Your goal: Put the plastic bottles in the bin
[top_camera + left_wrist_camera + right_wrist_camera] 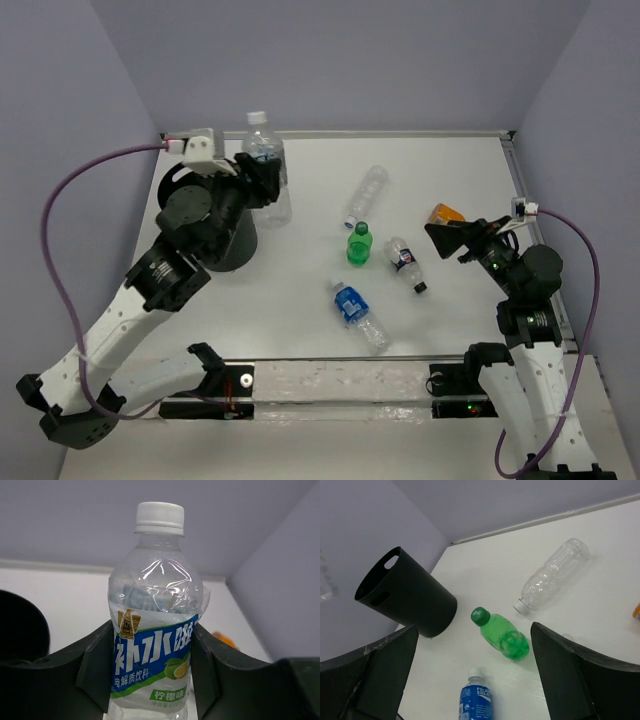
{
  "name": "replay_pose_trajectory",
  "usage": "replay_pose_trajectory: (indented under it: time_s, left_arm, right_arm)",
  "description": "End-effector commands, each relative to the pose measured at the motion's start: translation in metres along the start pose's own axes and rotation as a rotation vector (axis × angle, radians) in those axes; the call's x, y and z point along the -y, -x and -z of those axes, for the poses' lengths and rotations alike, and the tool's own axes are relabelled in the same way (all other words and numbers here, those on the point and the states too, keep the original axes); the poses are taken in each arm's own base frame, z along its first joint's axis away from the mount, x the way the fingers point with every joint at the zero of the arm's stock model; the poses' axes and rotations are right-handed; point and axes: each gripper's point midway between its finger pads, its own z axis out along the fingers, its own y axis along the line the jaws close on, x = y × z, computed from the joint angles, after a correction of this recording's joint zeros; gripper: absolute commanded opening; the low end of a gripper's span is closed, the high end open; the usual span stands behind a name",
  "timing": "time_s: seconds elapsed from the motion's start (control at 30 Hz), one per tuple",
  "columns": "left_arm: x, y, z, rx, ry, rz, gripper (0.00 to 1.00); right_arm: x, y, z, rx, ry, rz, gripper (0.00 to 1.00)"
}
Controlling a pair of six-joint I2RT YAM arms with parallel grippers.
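Left wrist view, left jaws clamp white-capped bottle (155,630) near bin (234,250), right jaws open.

Between the black fingers (97,665) of the left gripper (152,672), a clear drink bottle (157,630) shows a white cap and a blue label with white characters, a green band, a lime picture and a gold emblem. Ahead of the right gripper (475,675), on the white table (600,610): a green bottle (505,635) with a green cap, a colourless plain bottle (550,577) with a white cap, a blue-labelled bottle (476,700) capped white nearest its fingers, and a black bin (405,597) to the left.
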Motion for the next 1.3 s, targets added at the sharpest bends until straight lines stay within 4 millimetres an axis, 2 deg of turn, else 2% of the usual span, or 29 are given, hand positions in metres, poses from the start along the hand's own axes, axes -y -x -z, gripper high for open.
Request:
replay_pose_trajectory:
  time_s: [0.0,0.03,0.07,0.1,0.13,0.2,0.23,0.43,0.53,0.57,0.7,0.77,0.8,0.83,0.93,1.1,1.13,1.23,1.27]
  left_arm:
    - [-0.045,0.095,0.009,0.338,0.238,-0.032,0.47]
    - [-0.056,0.106,0.009,0.376,0.278,-0.032,0.48]
    - [-0.076,0.123,0.006,0.441,0.334,-0.028,0.48]
    - [-0.075,0.120,0.004,0.434,0.325,-0.036,0.48]
    - [-0.100,0.130,-0.001,0.484,0.386,-0.040,0.50]
    - [-0.125,0.137,-0.012,0.529,0.466,-0.041,0.52]
    - [-0.145,0.140,-0.013,0.539,0.531,-0.058,0.52]
    - [-0.190,0.135,-0.031,0.558,0.677,-0.114,0.52]
    - [-0.203,0.123,-0.040,0.544,0.691,-0.132,0.52]
    - [-0.209,0.108,-0.043,0.519,0.701,-0.140,0.52]
    - [-0.217,0.081,-0.045,0.495,0.694,-0.136,0.57]
    - [-0.225,0.067,-0.044,0.465,0.720,-0.153,0.76]
    - [-0.226,0.065,-0.043,0.457,0.722,-0.161,0.91]
    - [-0.226,0.063,-0.041,0.454,0.720,-0.167,0.98]
    - [-0.221,0.064,-0.035,0.457,0.691,-0.165,0.99]
    - [-0.198,0.085,-0.023,0.454,0.602,-0.114,0.99]
    - [-0.188,0.095,-0.021,0.472,0.562,-0.074,0.99]
    - [-0.172,0.097,-0.008,0.430,0.490,-0.032,0.99]
    - [-0.158,0.096,-0.008,0.413,0.415,-0.027,0.99]
  right_arm:
    - [-0.017,0.008,0.001,0.041,0.096,0.050,1.00]
    - [-0.015,0.003,0.001,0.032,0.103,0.047,1.00]
    - [-0.020,0.002,0.000,0.028,0.140,0.056,1.00]
    - [-0.019,0.001,-0.001,0.029,0.141,0.052,1.00]
    - [-0.023,-0.003,-0.001,0.012,0.167,0.048,1.00]
    - [-0.024,-0.009,-0.003,-0.009,0.183,0.041,0.99]
    - [-0.022,-0.010,-0.004,-0.018,0.178,0.039,0.99]
    - [-0.027,-0.025,-0.006,-0.060,0.195,0.044,0.99]
    - [-0.029,-0.030,-0.007,-0.078,0.196,0.051,0.99]
    - [-0.031,-0.030,-0.007,-0.077,0.202,0.055,0.99]
    - [-0.035,-0.031,-0.009,-0.083,0.207,0.062,0.98]
    - [-0.041,-0.033,-0.010,-0.094,0.231,0.063,0.97]
    - [-0.044,-0.035,-0.010,-0.106,0.247,0.065,0.97]
    - [-0.047,-0.036,-0.010,-0.111,0.256,0.067,0.97]
    - [-0.054,-0.043,-0.012,-0.135,0.271,0.071,0.97]
    - [-0.065,-0.049,-0.014,-0.166,0.278,0.106,0.97]
    - [-0.069,-0.053,-0.014,-0.184,0.288,0.117,0.97]
    - [-0.074,-0.059,-0.013,-0.222,0.285,0.132,0.96]
    - [-0.080,-0.067,-0.012,-0.251,0.302,0.134,0.96]
